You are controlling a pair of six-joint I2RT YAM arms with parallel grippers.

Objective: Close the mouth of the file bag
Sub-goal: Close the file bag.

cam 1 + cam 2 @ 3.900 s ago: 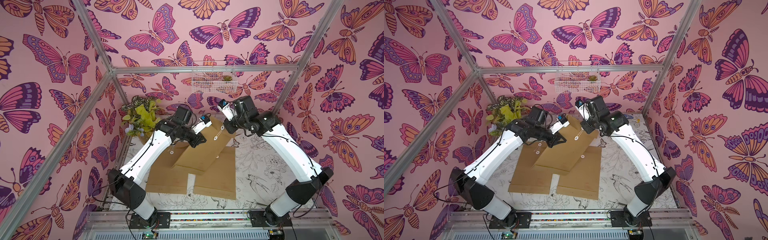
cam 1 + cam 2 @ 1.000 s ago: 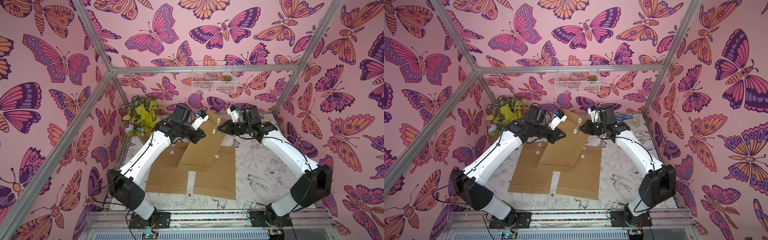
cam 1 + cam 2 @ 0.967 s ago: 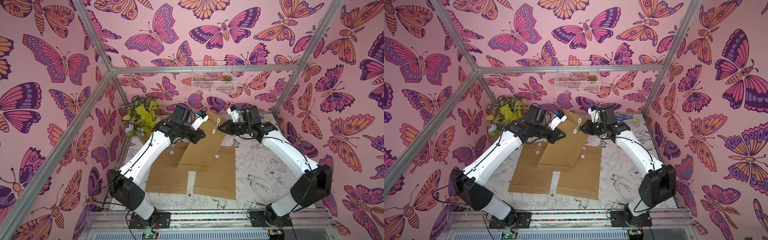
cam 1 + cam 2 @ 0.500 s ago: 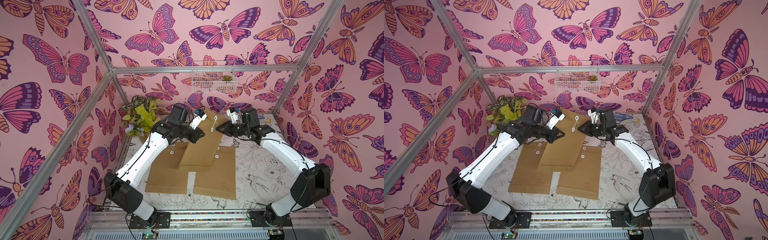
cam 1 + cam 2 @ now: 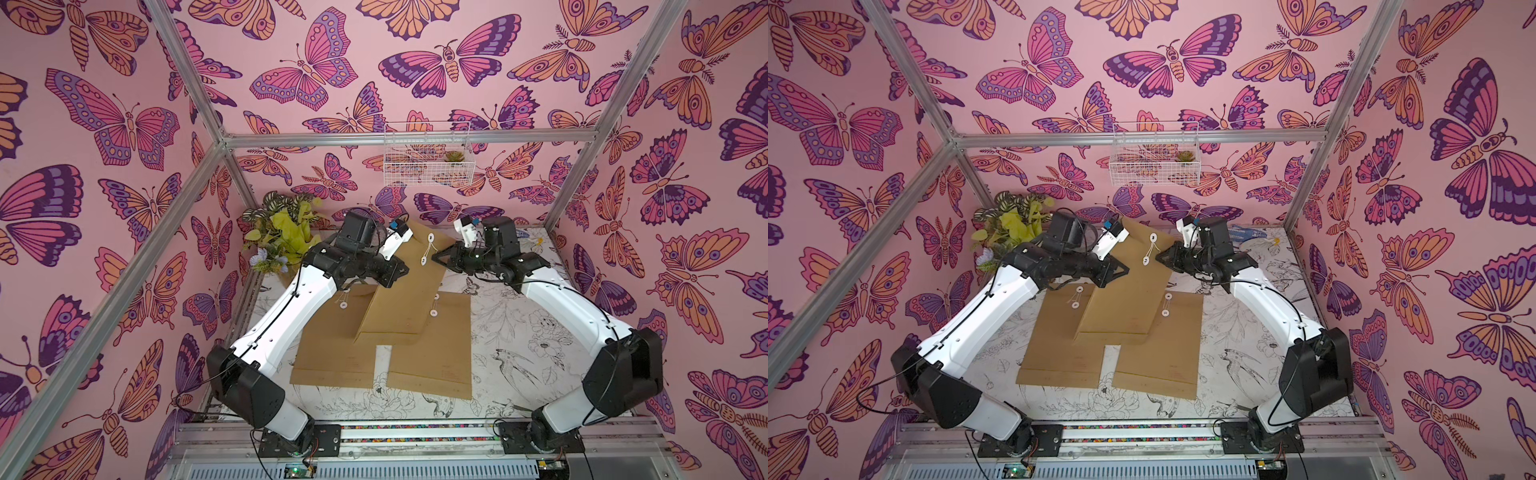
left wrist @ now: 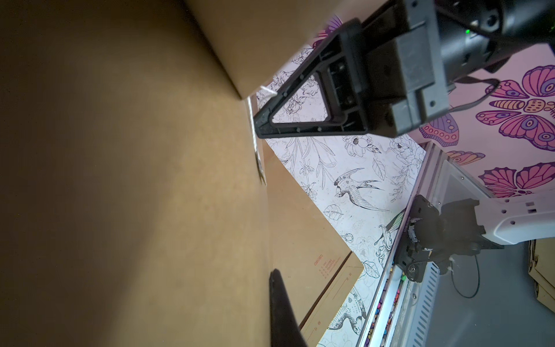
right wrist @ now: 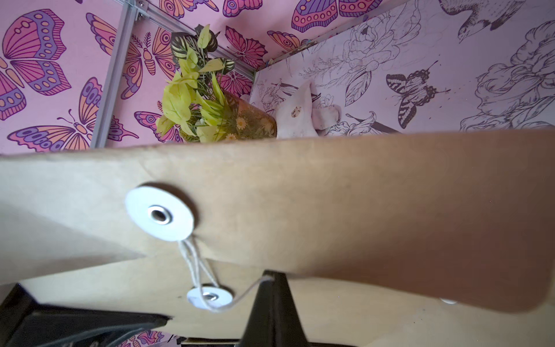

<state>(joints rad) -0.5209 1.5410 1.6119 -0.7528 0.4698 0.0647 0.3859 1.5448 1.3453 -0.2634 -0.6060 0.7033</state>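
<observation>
Gripping flat kraft file bag (image 5: 399,303), left gripper (image 5: 402,271) closed, right gripper (image 5: 435,257) pinching white string (image 7: 186,246)

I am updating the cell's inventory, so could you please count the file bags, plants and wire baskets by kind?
File bags: 3
Plants: 2
Wire baskets: 1
Total: 6
</observation>
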